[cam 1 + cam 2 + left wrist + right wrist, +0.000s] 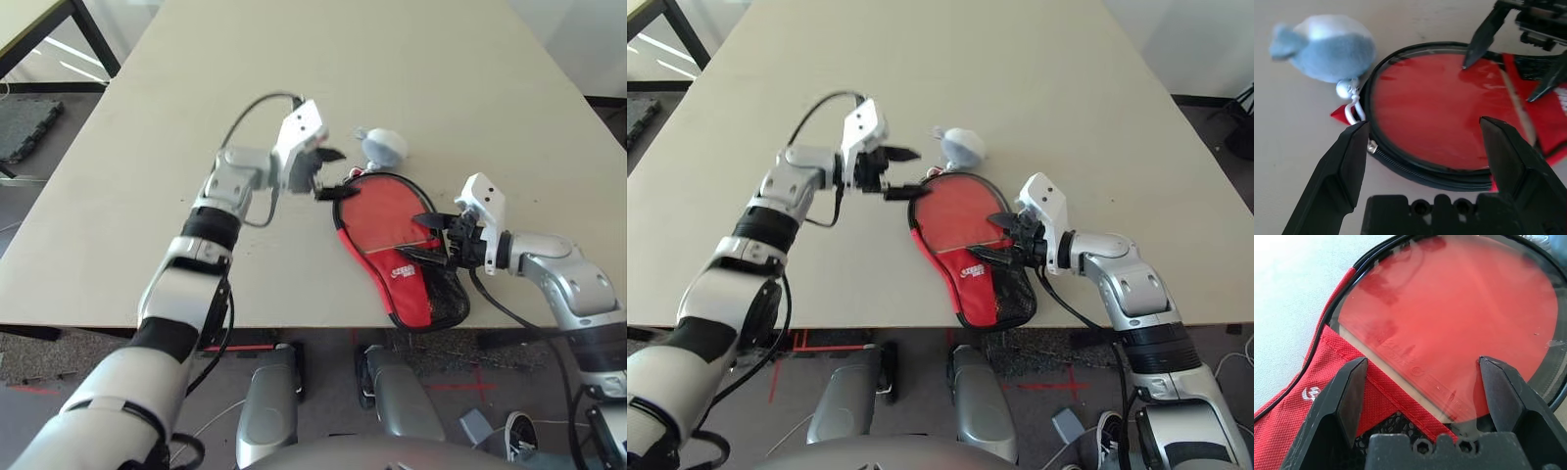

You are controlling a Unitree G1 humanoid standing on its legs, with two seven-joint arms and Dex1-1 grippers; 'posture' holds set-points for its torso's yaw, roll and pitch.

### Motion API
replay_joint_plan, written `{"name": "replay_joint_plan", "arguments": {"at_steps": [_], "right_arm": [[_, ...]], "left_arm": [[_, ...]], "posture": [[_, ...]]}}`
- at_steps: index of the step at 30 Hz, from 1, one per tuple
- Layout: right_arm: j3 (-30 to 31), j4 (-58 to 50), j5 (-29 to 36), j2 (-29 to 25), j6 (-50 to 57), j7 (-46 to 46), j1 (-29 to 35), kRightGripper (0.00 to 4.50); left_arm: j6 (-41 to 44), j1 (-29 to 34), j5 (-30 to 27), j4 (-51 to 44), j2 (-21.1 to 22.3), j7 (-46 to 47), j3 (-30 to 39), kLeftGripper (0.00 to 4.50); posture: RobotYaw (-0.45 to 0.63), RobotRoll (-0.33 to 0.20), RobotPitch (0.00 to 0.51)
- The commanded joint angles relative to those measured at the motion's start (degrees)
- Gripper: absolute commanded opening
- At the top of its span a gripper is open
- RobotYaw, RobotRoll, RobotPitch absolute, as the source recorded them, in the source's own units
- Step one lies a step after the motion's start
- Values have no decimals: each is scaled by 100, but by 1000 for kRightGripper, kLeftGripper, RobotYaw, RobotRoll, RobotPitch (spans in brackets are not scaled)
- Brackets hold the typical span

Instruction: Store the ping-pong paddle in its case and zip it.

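The red case (pixel 407 284) lies flat near the table's front edge, its round end unzipped. The ping-pong paddle (pixel 382 217) sits inside it with its red face (pixel 1435 107) showing through the clear window. The handle is hidden under the case's red flap and mesh pocket (pixel 1347 377). My left gripper (pixel 331 174) hovers open at the round end's far-left rim, close to the zipper pull (pixel 1371 145). At the case's right side my right gripper (pixel 416 238) is open, its fingers over the lower edge of the paddle face (pixel 1459 318).
A white-and-blue plush pendant (pixel 382 147) lies on the table just beyond the case's round end, tied to the zipper by a white cord. The case's narrow end reaches the table's front edge (pixel 98 318). Wide bare tabletop stretches beyond and to the left.
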Motion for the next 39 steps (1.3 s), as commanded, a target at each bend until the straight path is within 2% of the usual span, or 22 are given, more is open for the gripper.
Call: {"name": "replay_joint_plan", "arguments": {"at_steps": [1, 10, 16, 20, 26, 30, 32, 39], "right_arm": [[313, 387, -203, 8, 212, 3, 212, 4500], [251, 392, -203, -60, 202, 11, 214, 4500], [124, 405, -167, -148, 197, 14, 51, 4500], [-302, 419, 192, -144, 389, -29, -185, 4500], [-974, 726, 569, -52, 520, -316, -991, 4500], [-998, 1378, 204, 174, -94, -731, -1643, 4500], [-902, 1914, -211, 326, -647, -1190, -1956, 4500], [-560, 3314, -828, 822, -1782, -1293, -2605, 4500]], "left_arm": [[245, 234, -12, -243, -111, 99, -238, 4477], [240, 408, 165, -222, -251, 361, -658, 4477], [-211, 519, 503, -10, -187, 503, -1060, 4477], [-202, 515, 434, 83, -301, 609, -1020, 4477], [-206, 504, 418, 164, -382, 649, -1020, 4477], [-228, 516, 424, 193, -417, 658, -1019, 4477], [-237, 535, 422, 189, -423, 666, -1016, 4477], [-162, 631, 388, 49, -394, 657, -1025, 4477]], "posture": [[88, 0, 186], [80, 0, 187], [74, 0, 182], [72, 0, 182], [73, 0, 177], [80, 0, 172], [83, 0, 171], [104, 0, 172]]}}
